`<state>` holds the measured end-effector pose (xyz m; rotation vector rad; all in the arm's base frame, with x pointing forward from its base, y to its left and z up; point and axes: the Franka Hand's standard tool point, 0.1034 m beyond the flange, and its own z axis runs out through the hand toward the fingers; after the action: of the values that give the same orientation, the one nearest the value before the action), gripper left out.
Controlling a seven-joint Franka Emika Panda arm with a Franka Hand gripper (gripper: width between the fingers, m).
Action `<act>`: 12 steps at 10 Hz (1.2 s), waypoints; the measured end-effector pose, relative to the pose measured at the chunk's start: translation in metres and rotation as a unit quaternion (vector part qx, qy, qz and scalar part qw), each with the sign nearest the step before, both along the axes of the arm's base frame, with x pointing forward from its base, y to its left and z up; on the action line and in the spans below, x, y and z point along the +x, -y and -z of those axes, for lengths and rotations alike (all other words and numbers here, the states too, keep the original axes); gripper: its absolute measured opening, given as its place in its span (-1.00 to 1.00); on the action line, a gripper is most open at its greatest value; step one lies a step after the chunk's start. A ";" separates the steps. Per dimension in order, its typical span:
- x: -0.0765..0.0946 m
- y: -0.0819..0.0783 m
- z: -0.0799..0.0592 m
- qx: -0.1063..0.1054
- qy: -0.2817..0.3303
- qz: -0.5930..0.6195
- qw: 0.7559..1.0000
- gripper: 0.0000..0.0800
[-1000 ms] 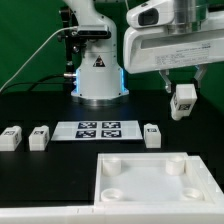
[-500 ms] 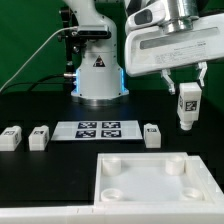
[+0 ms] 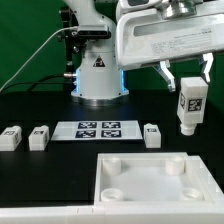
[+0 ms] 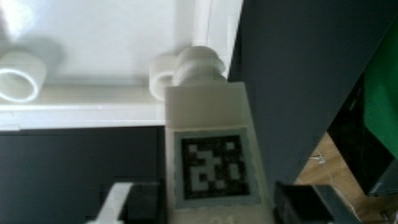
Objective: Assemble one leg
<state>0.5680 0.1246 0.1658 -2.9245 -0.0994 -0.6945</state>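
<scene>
Fingers (image 3: 169,76) of the gripper (image 3: 189,85) are closed on the upper end of one leg (image 3: 190,104), parted only by the block's width. The leg hangs upright with its tag toward the exterior camera, clear of the table (image 3: 30,105), at about 1 o'clock from the centre of the tray (image 3: 100,172).

Progress, as judged: pick-up and lift are done; lowering the leg into a corner socket and fixing it there are left. No leg stands in the tray. Three spare legs (image 3: 39,136) lie on the table – two at 9 o'clock of the marker board (image 3: 98,129), one at 3 o'clock.

In the wrist view the leg (image 4: 210,150) is blurred – whether its round end (image 4: 187,68) sits over a socket cannot be told. The tray is cut off by the exterior frame's edge, and the pad contact itself is hard to make out.
</scene>
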 end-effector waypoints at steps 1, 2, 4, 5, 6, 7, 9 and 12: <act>-0.002 -0.001 0.001 0.000 -0.001 -0.001 1.000 -0.27; -0.002 -0.001 0.002 0.000 -0.002 -0.001 1.000 -0.27; 0.000 -0.001 0.001 0.001 0.019 0.001 1.000 -0.27; -0.010 0.000 0.019 0.002 0.046 0.004 0.999 -0.27; -0.009 -0.002 0.031 0.003 0.037 0.004 0.999 -0.27; 0.006 -0.001 0.027 0.004 0.051 0.005 0.999 -0.27; 0.023 0.001 0.035 0.005 0.060 0.010 0.998 -0.27; 0.039 0.004 0.036 0.007 0.061 0.017 0.998 -0.27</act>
<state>0.6070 0.1211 0.1300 -2.8745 -0.0571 -0.8743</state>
